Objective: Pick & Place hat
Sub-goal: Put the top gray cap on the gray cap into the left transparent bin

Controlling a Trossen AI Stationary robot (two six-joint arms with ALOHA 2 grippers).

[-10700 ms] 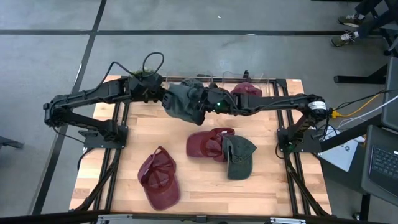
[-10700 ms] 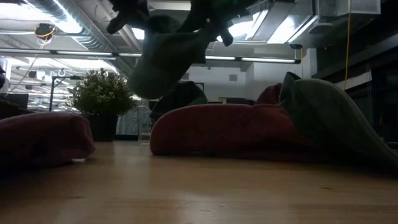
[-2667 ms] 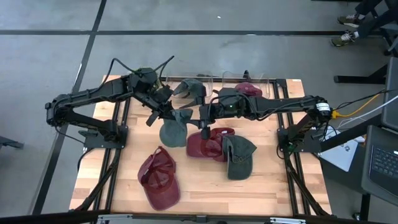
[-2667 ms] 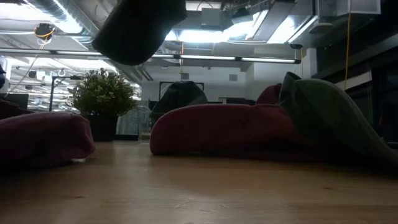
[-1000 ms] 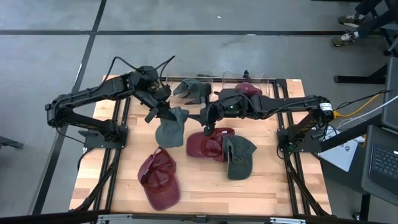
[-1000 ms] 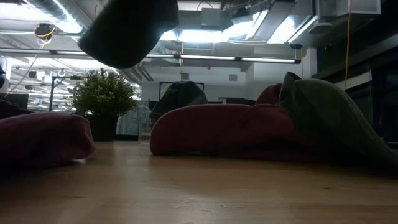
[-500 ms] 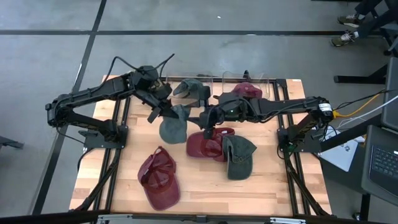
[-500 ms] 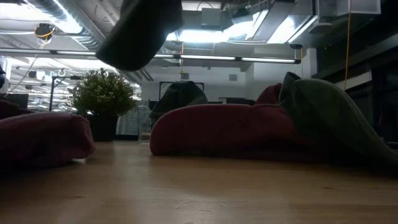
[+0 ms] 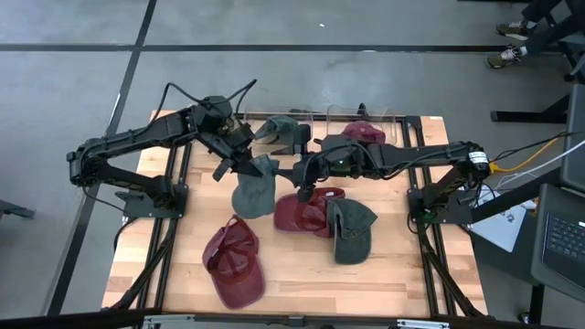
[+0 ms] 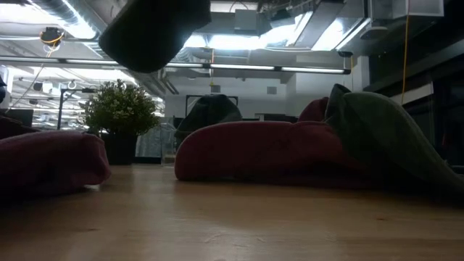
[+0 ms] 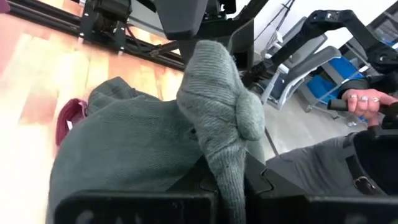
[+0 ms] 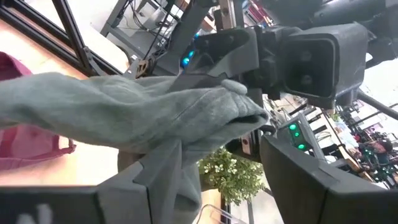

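A grey-green hat (image 9: 253, 189) hangs in the air over the middle of the table; in the low view only its underside (image 10: 151, 29) shows at the top. My left gripper (image 9: 244, 166) is shut on it from the left. My right gripper (image 9: 304, 177) stands open just to the hat's right. A flap of the hat (image 12: 180, 168) hangs between its fingers, beside one of them; I cannot tell whether it touches. At the far edge, a green hat (image 9: 284, 132) and a red hat (image 9: 364, 132) sit on a clear rack. My left gripper pinches a bunched fold of the hat's fabric (image 11: 214, 134) between its two fingers, and the fold sticks out past the fingertips. The fingers come slanting from the table's far left, tipped a little down. The rest of the hat (image 9: 253, 194) hangs slack below, clear of the table.
A red hat (image 9: 306, 210) and a green hat (image 9: 353, 230) lie overlapping at mid-table. Another red hat (image 9: 235, 265) lies near the front left. Bare wood (image 9: 402, 265) shows at the near right. A person's hand (image 11: 360, 102) shows beyond the table.
The hat hanging from my left gripper has swayed slightly, and its lower part has shifted a little. Both arms have moved and risen, and neither gripper's opening has changed.
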